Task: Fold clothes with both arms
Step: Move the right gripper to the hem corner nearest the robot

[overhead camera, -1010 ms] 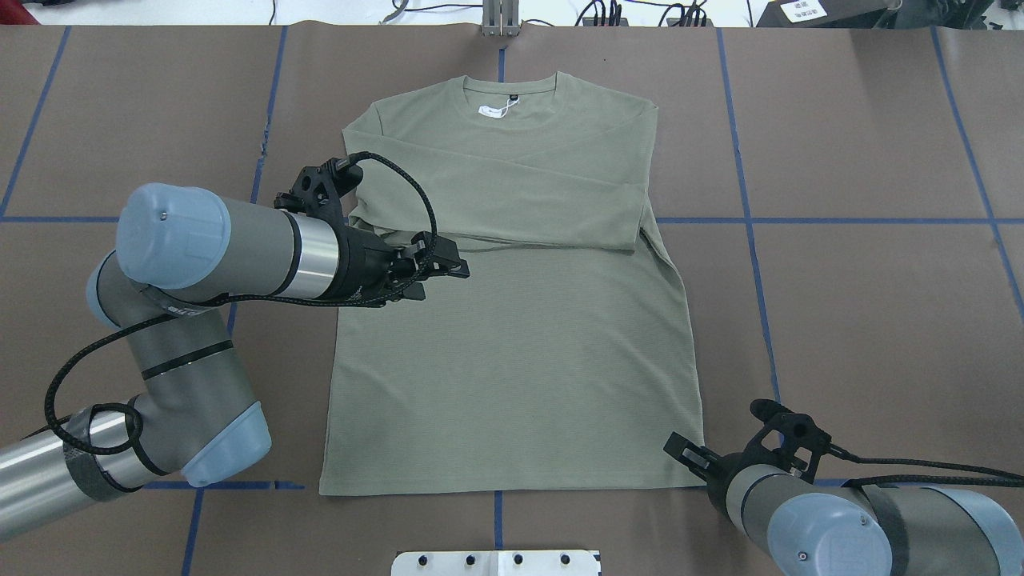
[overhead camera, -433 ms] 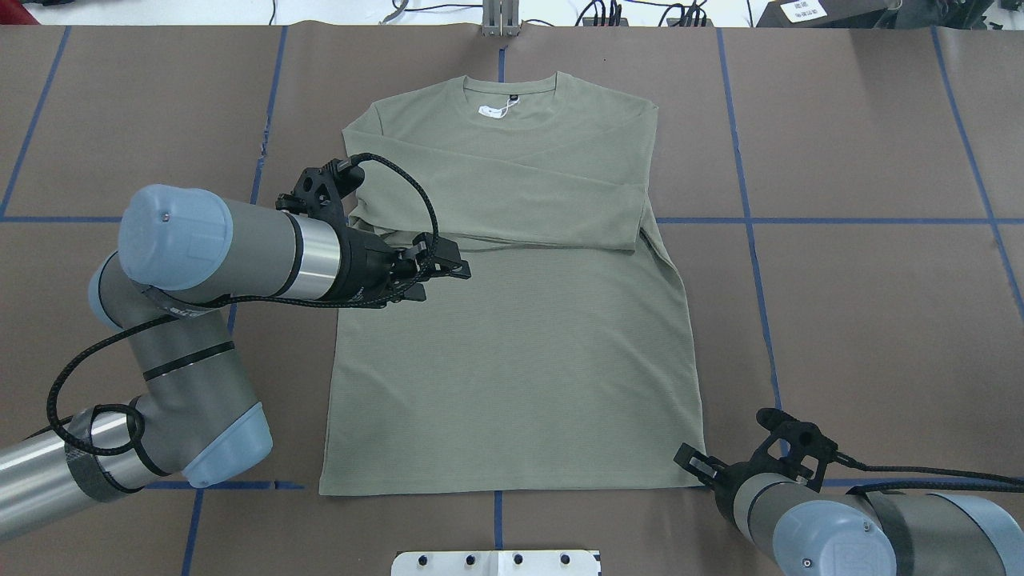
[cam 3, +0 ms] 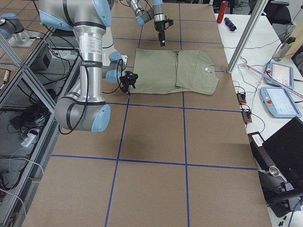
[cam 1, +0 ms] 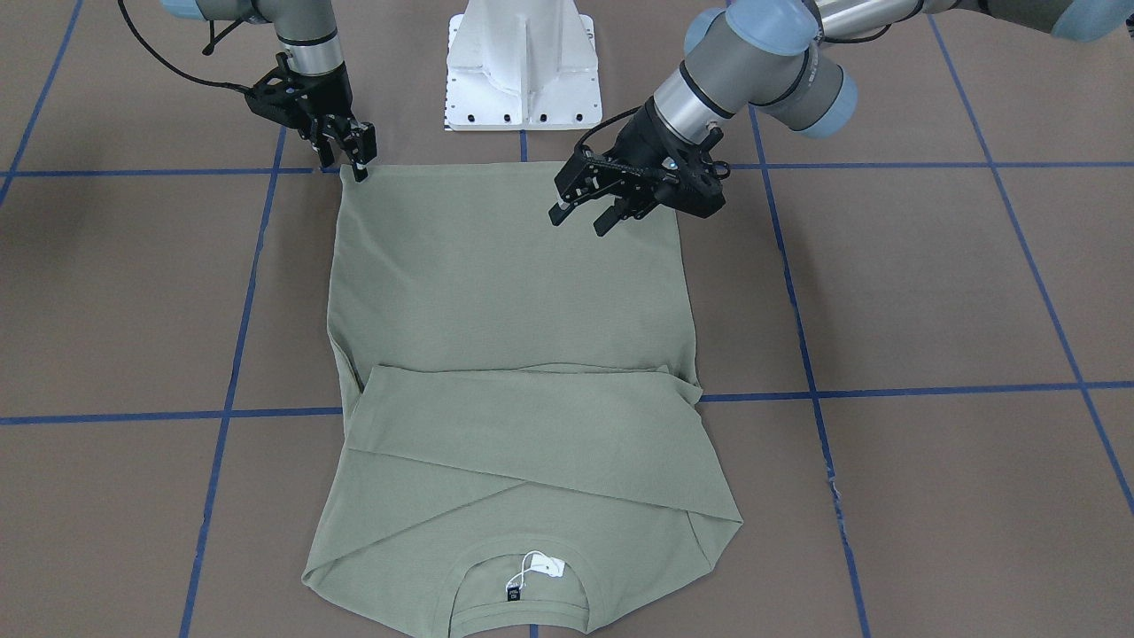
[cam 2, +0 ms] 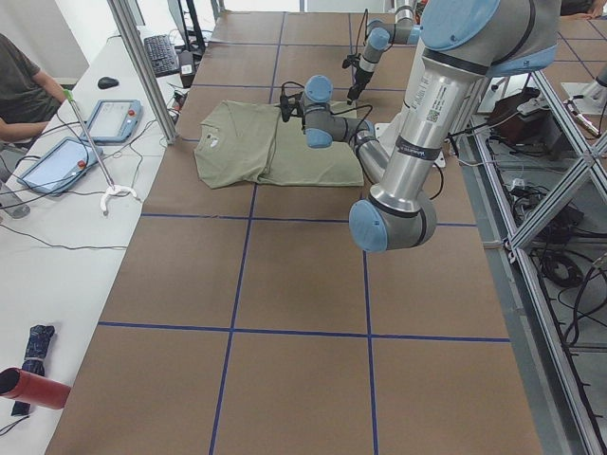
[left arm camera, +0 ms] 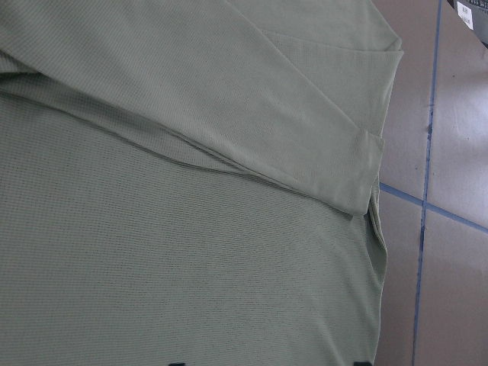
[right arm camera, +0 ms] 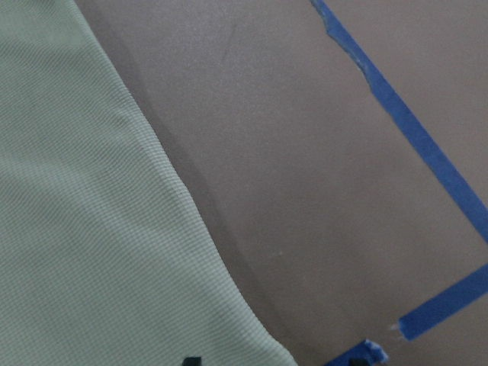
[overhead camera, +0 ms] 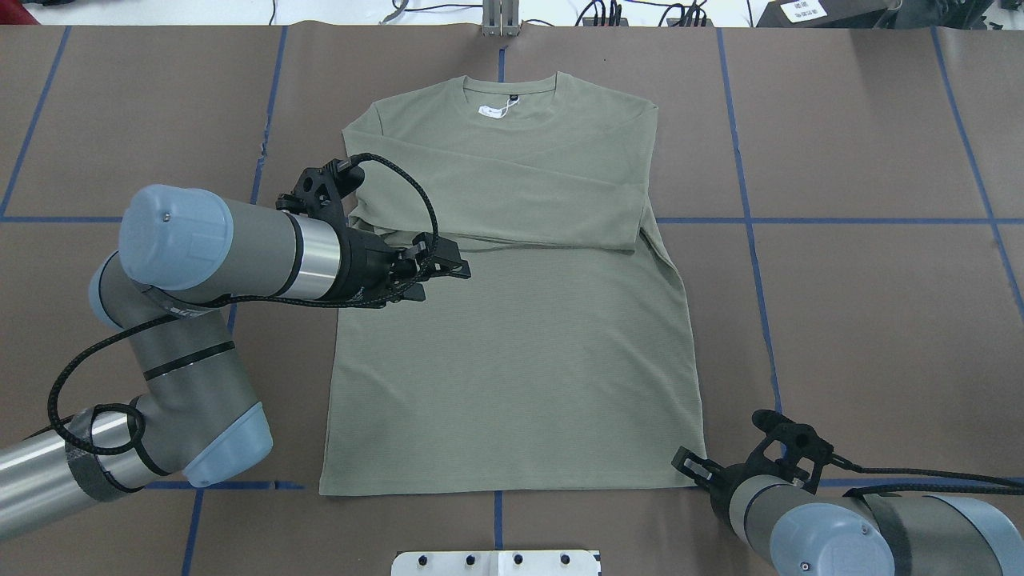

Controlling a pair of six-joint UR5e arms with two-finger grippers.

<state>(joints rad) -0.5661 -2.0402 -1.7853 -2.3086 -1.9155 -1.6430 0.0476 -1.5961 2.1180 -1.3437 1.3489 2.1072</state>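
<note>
Brown surface [overhead camera: 840, 320] marked into large squares by blue tape lines [overhead camera: 748, 220], with a white base block [cam 1: 523, 62] at 6 o'clock in the overhead view. Beyond the far edge at 12 o'clock, cables and an aluminium post. Along that far side, a white bench carrying tablets [cam 2: 112, 120] and a keyboard, with a seated person [cam 2: 24, 85] partly in view.

Sage-green shirt [overhead camera: 512, 360] spread flat mid-surface, collar at 12 o'clock, hem at 6 o'clock nearest the base block. Both sleeves folded across the chest, and a white hang tag [overhead camera: 490, 111] and black neck label [overhead camera: 513, 99] inside the neckline.

Left arm [overhead camera: 208, 248] entering from 8 o'clock, elbow bent low over bare surface, forearm level and aimed toward 3 o'clock. Left pincer [overhead camera: 440, 282] raised above the shirt's 9 o'clock side, just below the folded sleeve's lower edge, jaws apart and holding nothing.

Right arm [overhead camera: 832, 536] reaching in from 4 o'clock, wrist angled toward 10 o'clock. Right pincer [overhead camera: 690, 466] low at the hem corner at 5 o'clock, jaws apart, one fingertip [right arm camera: 191, 360] over the fabric edge. Impossible to tell whether touching the cloth.
</note>
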